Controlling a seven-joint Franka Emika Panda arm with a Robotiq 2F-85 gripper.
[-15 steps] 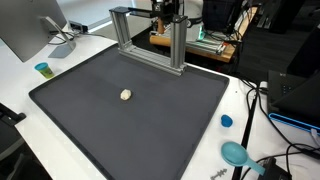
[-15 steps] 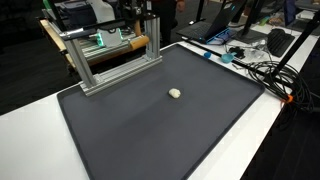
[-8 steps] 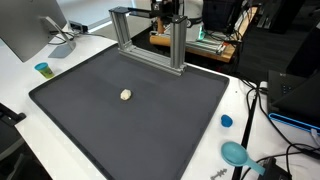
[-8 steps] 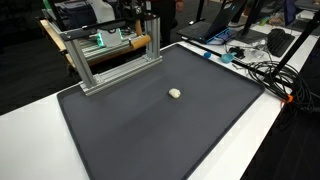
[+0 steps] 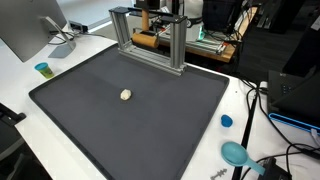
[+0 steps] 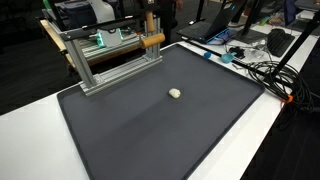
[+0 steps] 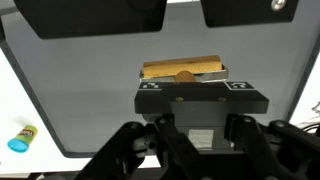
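My hand (image 7: pixel 196 116), partly closed, grips the wooden roller (image 7: pixel 183 70), whose long axis lies level across my fingers, just beside the frame (image 5: pixel 178 50).

**Even overhead light, soft wrist picture**

Brightly and evenly lit from overhead in both exterior views. Only a faint, soft-edged shadow under the silver aluminium frame (image 5: pixel 150 48) on the dark grey matte mat (image 5: pixel 140 130). Near washed-out on the white tabletop (image 5: pixel 75 48). Coarse and low in detail throughout, with the small pale lump (image 5: pixel 125 95) reduced to a blob. In the wrist view, heavy blur on the big black shapes (image 7: pixel 95 18) along the top. Best focus on the warmly lit tan wooden roller (image 7: pixel 183 70). Slight bowing along the mat's edge at the left.
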